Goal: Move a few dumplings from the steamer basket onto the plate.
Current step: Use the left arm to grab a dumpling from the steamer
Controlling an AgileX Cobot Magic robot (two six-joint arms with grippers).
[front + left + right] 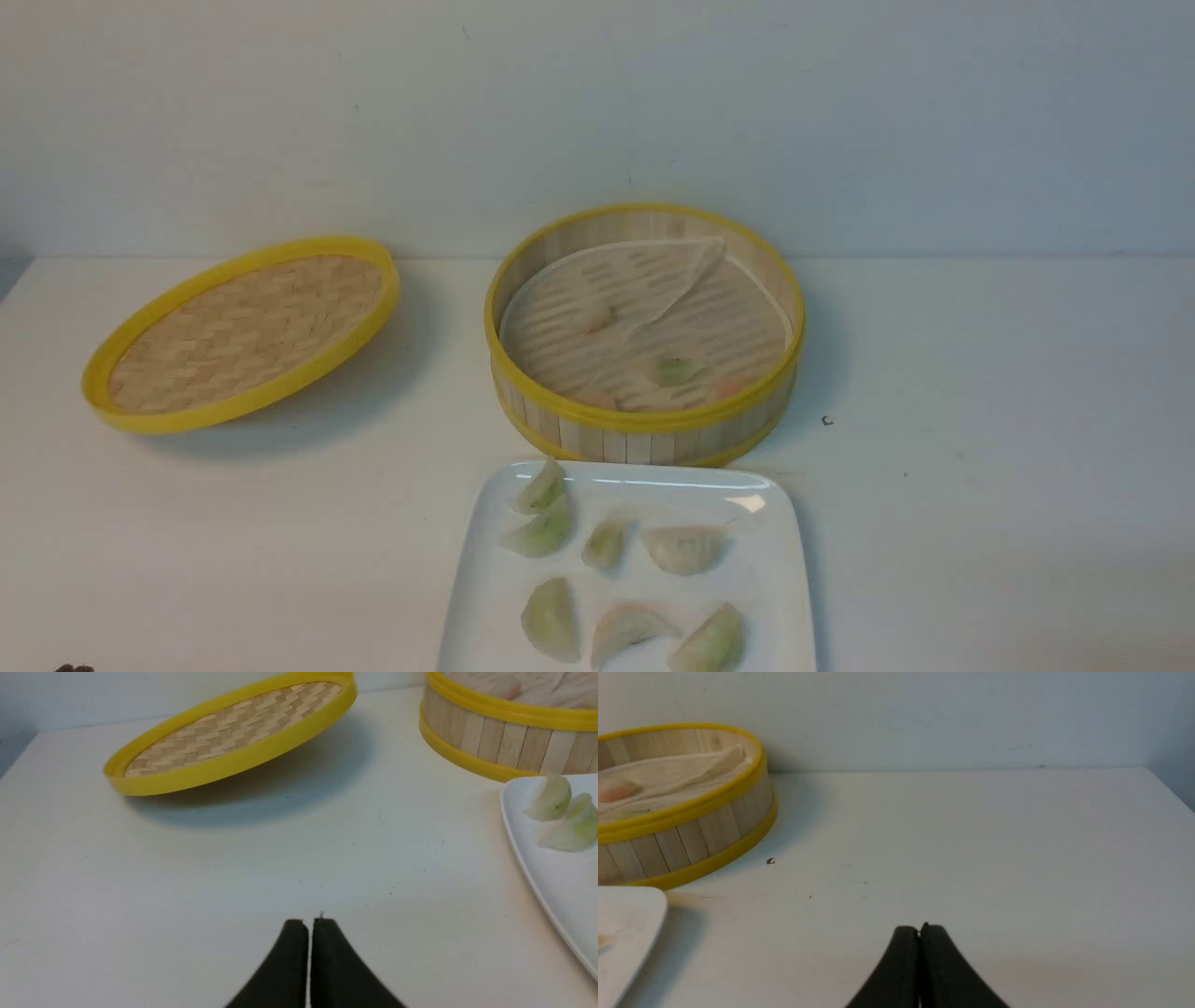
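Eleven dumplings (686, 549) show in all: seven on the one white plate (766, 579), five of them pale green and two pinkish; four in the one steamer basket (644, 434), three of them pinkish-orange and one pale green. There is one woven lid (243, 327) with a yellow rim; one paper liner (738, 322) in the basket; one counter (980, 467); two grippers, the left gripper (309, 926) and the right gripper (920, 931).
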